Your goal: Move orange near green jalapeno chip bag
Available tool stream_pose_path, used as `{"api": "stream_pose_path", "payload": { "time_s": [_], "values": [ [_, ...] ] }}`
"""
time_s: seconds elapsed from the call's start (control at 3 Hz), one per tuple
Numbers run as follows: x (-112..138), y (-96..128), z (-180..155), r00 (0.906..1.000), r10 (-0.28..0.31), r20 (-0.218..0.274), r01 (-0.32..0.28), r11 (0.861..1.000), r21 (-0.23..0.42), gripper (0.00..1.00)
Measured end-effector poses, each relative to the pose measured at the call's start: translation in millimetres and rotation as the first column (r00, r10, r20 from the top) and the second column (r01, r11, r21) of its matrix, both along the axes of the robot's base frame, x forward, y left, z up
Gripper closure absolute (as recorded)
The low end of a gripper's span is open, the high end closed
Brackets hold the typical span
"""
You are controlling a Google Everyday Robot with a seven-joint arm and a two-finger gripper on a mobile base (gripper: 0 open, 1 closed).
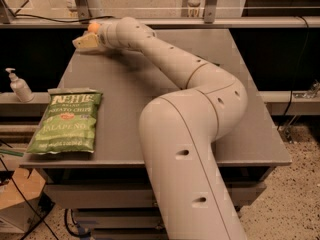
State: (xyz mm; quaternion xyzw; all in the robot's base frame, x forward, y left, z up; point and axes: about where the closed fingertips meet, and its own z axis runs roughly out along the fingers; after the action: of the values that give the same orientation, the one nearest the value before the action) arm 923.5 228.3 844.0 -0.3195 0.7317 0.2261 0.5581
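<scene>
The orange (93, 28) is a small round fruit at the table's far left corner, partly hidden behind my gripper. My gripper (86, 41) is at that corner, right against the orange and low over the table. The green jalapeno chip bag (67, 122) lies flat at the table's front left, well apart from the orange and the gripper. My arm (170, 64) stretches from the front right across the table to the far left.
The grey table (240, 134) has edges close on all sides. A white pump bottle (19, 86) stands on a lower shelf left of the table. A rail and metal posts (210, 4) run behind it. Cables lie on the floor at left.
</scene>
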Motion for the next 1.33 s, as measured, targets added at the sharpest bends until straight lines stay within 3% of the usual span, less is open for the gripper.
{"api": "stream_pose_path", "payload": {
  "time_s": [0.67,1.33],
  "values": [
    [1.5,5.7,2.5,0.9998,0.015,0.01,-0.015,1.0,-0.005,0.41],
    [9.2,-5.0,0.0,1.0,0.003,0.003,-0.003,1.0,-0.016,0.88]
  ]
}}
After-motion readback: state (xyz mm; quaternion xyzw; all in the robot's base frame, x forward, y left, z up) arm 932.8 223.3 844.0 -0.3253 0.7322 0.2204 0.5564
